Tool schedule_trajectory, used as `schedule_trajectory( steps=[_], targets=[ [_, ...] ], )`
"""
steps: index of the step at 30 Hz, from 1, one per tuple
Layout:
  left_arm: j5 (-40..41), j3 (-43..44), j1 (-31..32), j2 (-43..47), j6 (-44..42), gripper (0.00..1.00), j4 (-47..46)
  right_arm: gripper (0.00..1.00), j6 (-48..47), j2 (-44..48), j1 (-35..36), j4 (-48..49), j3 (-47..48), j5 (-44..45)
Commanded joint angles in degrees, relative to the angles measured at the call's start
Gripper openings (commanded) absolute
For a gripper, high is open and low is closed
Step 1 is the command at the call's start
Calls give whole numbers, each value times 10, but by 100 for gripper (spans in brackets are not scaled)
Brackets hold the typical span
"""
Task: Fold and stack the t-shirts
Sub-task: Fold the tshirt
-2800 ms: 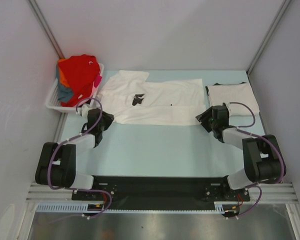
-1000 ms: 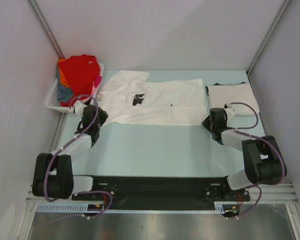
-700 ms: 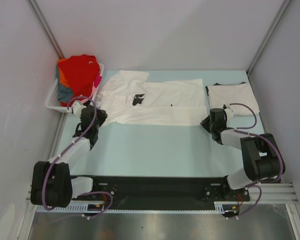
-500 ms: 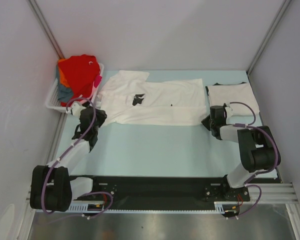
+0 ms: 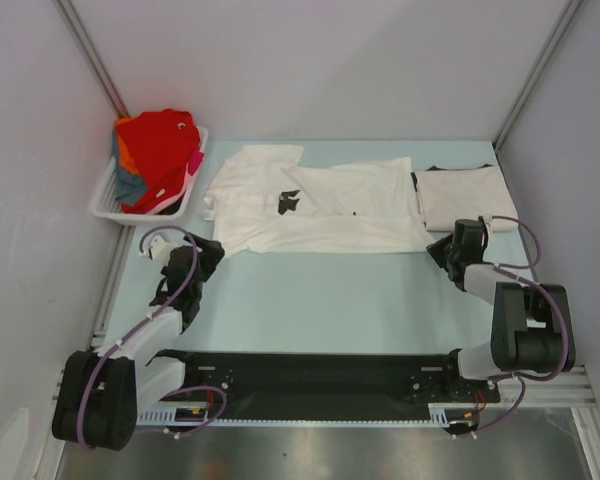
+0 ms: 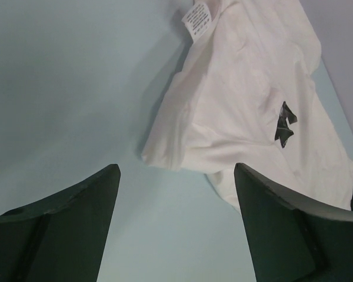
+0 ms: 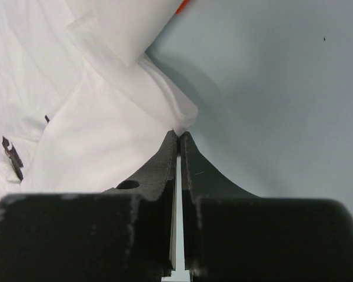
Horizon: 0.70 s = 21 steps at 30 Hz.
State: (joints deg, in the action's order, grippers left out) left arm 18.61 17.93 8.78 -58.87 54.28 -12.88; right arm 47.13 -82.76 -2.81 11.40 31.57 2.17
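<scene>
Two pincers, two different states here. The right gripper (image 7: 177, 134) is clamped shut, and the corner of the white tee (image 7: 106, 135) sits right at its tips, so I read it as a thin pinch on that hem corner. Its own fingers hide how much cloth is actually caught. The left gripper (image 6: 176, 167) is wide open and holding nothing. The white tee (image 6: 247, 88) lies ahead of it and off to its right, with the nearest lumpy corner just short of the jaws and not touching. From above, the white tee (image 5: 320, 205) is spread flat with its long axis running side to side, from in front of the left gripper (image 5: 202, 252) across to the right gripper (image 5: 440, 246). The printed chest end is nearer the left one, so I'd guess the left arm takes that corner next. The folded tee (image 5: 465, 195) sits just beyond the right gripper. The left wrist view cuts off the far part of the white tee, and the top view can't show the right tips. The basket (image 5: 105, 205) beyond the left gripper is mostly buried under a red tee (image 5: 158, 145).
</scene>
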Motion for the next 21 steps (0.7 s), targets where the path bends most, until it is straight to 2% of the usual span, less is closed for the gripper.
schedule_trajectory(
  steps=[1, 4, 10, 16, 21],
  targets=[
    [-23, -41, 13, -4, 54, 85, -95, 0, -18, 29, -2, 5, -24, -16],
    [-46, -62, 20, -31, 85, 84, -156, 0, -12, 12, -1, 41, -35, -46],
    [-52, -44, 48, -61, 118, 82, -163, 0, -6, -14, 5, 93, -52, -67],
    [-40, -20, 78, -126, 180, 74, -165, 0, -18, 5, 26, 87, -52, -34],
    [-38, -3, 96, -192, 246, 74, -198, 0, -23, 30, 26, 78, -56, -25]
  ],
)
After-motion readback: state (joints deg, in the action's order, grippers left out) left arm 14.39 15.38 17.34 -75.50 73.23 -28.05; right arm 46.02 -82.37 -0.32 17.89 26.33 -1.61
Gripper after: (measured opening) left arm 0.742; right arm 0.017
